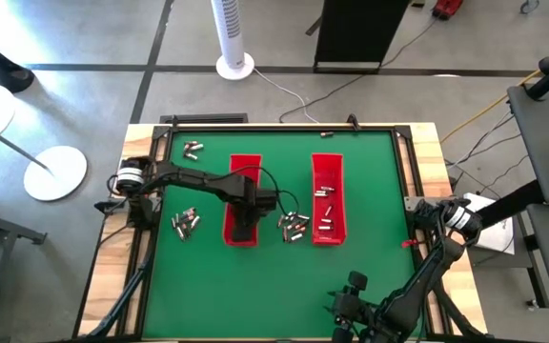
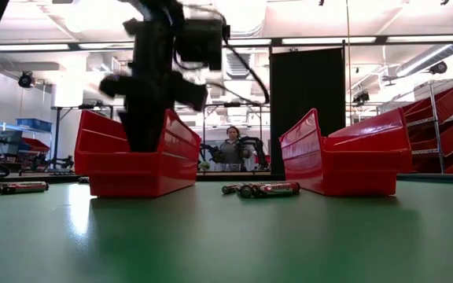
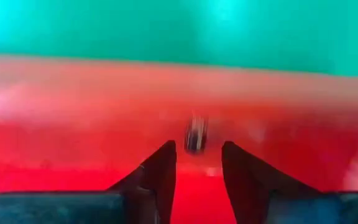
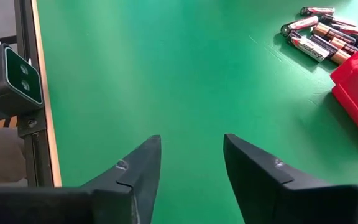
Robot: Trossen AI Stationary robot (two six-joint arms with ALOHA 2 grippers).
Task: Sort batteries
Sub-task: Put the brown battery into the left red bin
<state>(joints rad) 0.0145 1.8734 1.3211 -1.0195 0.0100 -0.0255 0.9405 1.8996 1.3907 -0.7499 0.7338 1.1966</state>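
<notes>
A: Where is the left claw point(image 3: 196, 163)?
B: Low inside the left tray point(image 1: 243, 171), fingers point(image 3: 159, 171) parted. One battery point(image 3: 195, 134) shows blurred just ahead of the tips, ungripped; red walls hem it close on both sides.

A: And the right claw point(image 4: 191, 155)?
B: At the near edge of the mat point(image 1: 370, 257), right of centre, fingers spread and empty, bare green between them.

A: The other batteries?
B: Small cylinders, some black with copper ends. A pile point(image 1: 294, 226) lies between the trays, a cluster point(image 1: 185, 223) left of the left tray, a few point(image 1: 193, 149) at the far left, and some point(image 1: 325, 193) in the right tray point(image 1: 328, 162).

A: The surroundings?
B: Green mat with a wooden border, grey floor, a white fan point(image 1: 233, 36) beyond the far edge, and a person point(image 2: 230, 148) seated far back.
</notes>
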